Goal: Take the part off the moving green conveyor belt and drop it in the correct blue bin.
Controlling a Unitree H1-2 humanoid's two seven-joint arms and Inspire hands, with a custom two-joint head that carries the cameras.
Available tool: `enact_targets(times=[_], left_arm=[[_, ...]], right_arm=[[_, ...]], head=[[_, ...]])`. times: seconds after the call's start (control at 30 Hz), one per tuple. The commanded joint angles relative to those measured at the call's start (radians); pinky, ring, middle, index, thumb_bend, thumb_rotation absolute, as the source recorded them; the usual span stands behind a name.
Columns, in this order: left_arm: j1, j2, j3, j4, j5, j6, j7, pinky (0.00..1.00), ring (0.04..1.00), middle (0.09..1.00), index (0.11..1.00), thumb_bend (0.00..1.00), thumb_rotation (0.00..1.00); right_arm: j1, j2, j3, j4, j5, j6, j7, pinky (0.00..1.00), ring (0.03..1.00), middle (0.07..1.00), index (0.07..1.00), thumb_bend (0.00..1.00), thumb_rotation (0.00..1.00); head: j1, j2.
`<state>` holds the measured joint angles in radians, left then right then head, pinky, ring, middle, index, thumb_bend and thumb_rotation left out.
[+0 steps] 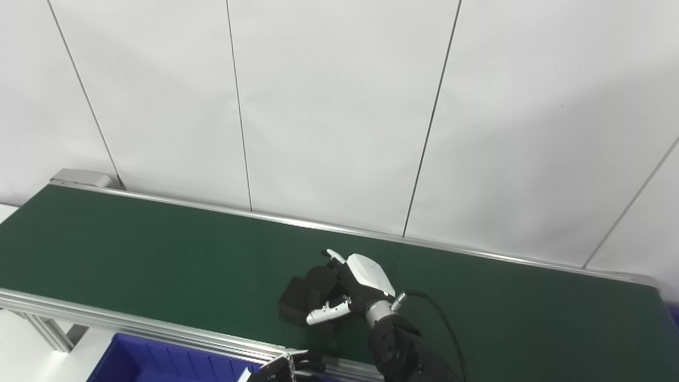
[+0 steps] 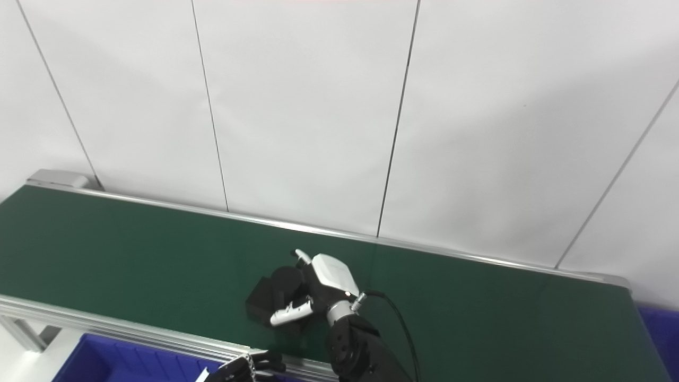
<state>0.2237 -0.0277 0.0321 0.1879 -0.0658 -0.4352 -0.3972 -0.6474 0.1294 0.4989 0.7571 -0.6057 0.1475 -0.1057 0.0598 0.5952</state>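
Note:
A black part (image 1: 297, 301), a block with a round piece on top, lies on the green conveyor belt (image 1: 159, 265) near its front edge. My right hand (image 1: 347, 289), with a white back, reaches in from the lower right and is still open around the part: its fingers (image 1: 335, 257) are on the far side and its thumb (image 1: 326, 314) is across the near side. The part still rests on the belt. Only the dark fingertips of my left hand (image 1: 289, 369) show at the bottom edge, below the belt's front rail.
A blue bin (image 1: 159, 363) stands below the belt's front rail at the lower left. A sliver of another blue bin (image 2: 660, 331) shows past the belt's right end. A white panelled wall (image 1: 339, 106) rises behind the belt.

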Motion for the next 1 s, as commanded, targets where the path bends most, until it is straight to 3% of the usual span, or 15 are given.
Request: enact_targets(times=[0.0, 0.07, 0.1, 0.2, 0.47, 0.73, 0.97], left_arm=[[-0.002, 0.002, -0.004, -0.029, 0.001, -0.035, 0.000, 0.52, 0.621, 0.721, 0.730, 0.84, 0.31], [-0.001, 0.003, -0.005, -0.033, 0.006, -0.035, 0.007, 0.52, 0.621, 0.722, 0.730, 0.84, 0.31], [0.000, 0.004, -0.006, -0.035, 0.007, -0.035, 0.008, 0.52, 0.620, 0.721, 0.729, 0.84, 0.32], [0.002, 0.008, -0.007, -0.038, 0.007, -0.035, 0.008, 0.52, 0.622, 0.722, 0.731, 0.83, 0.31], [0.002, 0.014, -0.009, -0.041, 0.006, -0.035, 0.012, 0.52, 0.615, 0.718, 0.732, 0.83, 0.31], [0.000, 0.018, -0.009, -0.040, 0.018, -0.035, 0.024, 0.51, 0.604, 0.710, 0.728, 0.84, 0.33], [0.001, 0.022, -0.009, -0.044, 0.003, -0.035, 0.017, 0.51, 0.598, 0.701, 0.730, 0.83, 0.33]], right_arm=[[-0.028, 0.044, -0.020, 0.035, 0.023, -0.106, -0.080, 0.51, 0.616, 0.717, 0.778, 0.77, 0.05], [-0.029, 0.055, -0.027, 0.083, 0.024, -0.163, -0.150, 0.47, 0.559, 0.674, 0.733, 0.73, 0.02], [-0.030, 0.059, -0.028, 0.106, 0.022, -0.189, -0.183, 0.42, 0.480, 0.602, 0.682, 0.61, 0.01], [-0.030, 0.064, -0.023, 0.154, 0.017, -0.252, -0.253, 0.33, 0.398, 0.506, 0.567, 0.52, 0.00], [-0.029, 0.063, -0.009, 0.200, 0.009, -0.298, -0.315, 0.29, 0.386, 0.483, 0.545, 0.51, 0.00], [-0.009, 0.062, -0.018, 0.188, 0.026, -0.306, -0.321, 0.28, 0.384, 0.482, 0.544, 0.51, 0.00], [0.051, 0.033, -0.033, 0.035, 0.031, -0.302, -0.312, 0.28, 0.381, 0.483, 0.547, 0.51, 0.00]], head=[[0.001, -0.001], [0.002, 0.003], [0.001, 0.004], [-0.001, 0.005], [0.000, 0.008], [-0.004, 0.012], [-0.018, 0.024]])
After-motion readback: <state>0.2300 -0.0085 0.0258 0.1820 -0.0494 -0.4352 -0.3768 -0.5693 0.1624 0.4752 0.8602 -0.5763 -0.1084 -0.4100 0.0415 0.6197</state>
